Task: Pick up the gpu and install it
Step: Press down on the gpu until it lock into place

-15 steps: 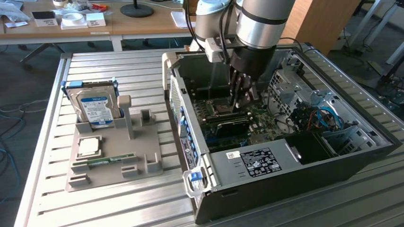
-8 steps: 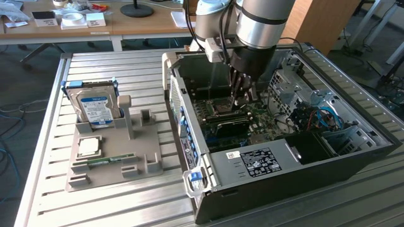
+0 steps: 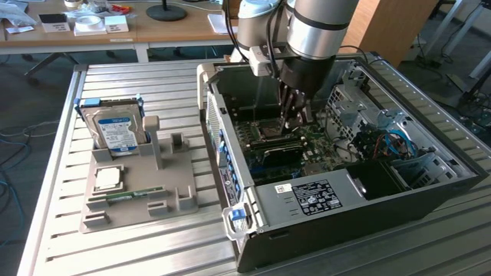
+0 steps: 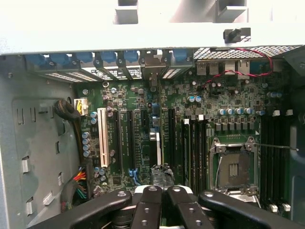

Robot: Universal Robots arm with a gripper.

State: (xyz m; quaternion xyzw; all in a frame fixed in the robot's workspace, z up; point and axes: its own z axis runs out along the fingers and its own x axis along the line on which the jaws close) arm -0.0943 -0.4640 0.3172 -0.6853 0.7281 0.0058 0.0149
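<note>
Hovering inside the computer case (image 3: 429, 190), the gripper (image 3: 294, 118) is closed above the motherboard (image 4: 143, 138).

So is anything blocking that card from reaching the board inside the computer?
Nothing visible does. The gripper is shut on nothing directly over the motherboard slots, with the gpu already in its slot beneath it.

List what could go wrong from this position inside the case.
1. The shut gripper sits over the gpu, seen edge-on among the expansion slots. If the card is off its slot, pressing may bend it.
2. The open CPU socket lies close by, and a sideways slip might hit its contacts.
</note>
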